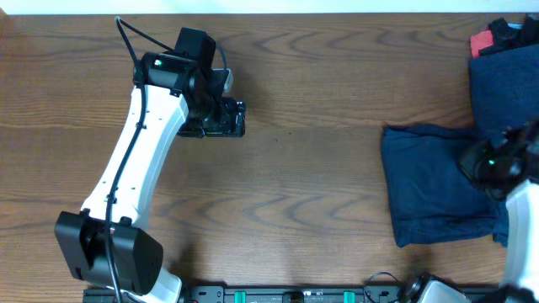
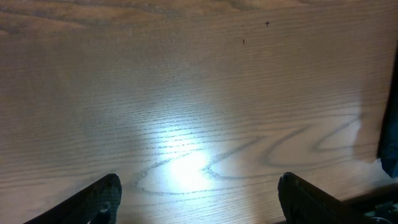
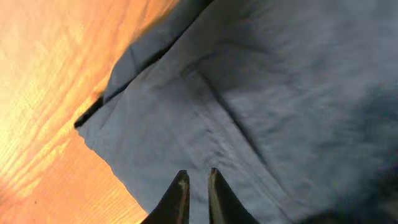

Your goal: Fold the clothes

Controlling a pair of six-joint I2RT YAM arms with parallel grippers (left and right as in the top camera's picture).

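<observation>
A dark blue garment (image 1: pixel 429 185) lies mostly flat on the wooden table at the right, with a seam and a folded edge showing in the right wrist view (image 3: pixel 249 93). My right gripper (image 1: pixel 482 164) is over the garment's right part. Its fingers (image 3: pixel 196 174) are almost together, with only a narrow gap, and no fold of cloth shows between them. My left gripper (image 1: pixel 226 118) is far to the left over bare wood. Its fingers (image 2: pixel 199 177) are wide apart and empty.
A pile of dark blue clothes (image 1: pixel 505 80) with a red item (image 1: pixel 482 42) sits at the back right corner. A dark cloth edge (image 2: pixel 389 137) shows at the right of the left wrist view. Bare wood table (image 1: pixel 320 168) lies between the arms.
</observation>
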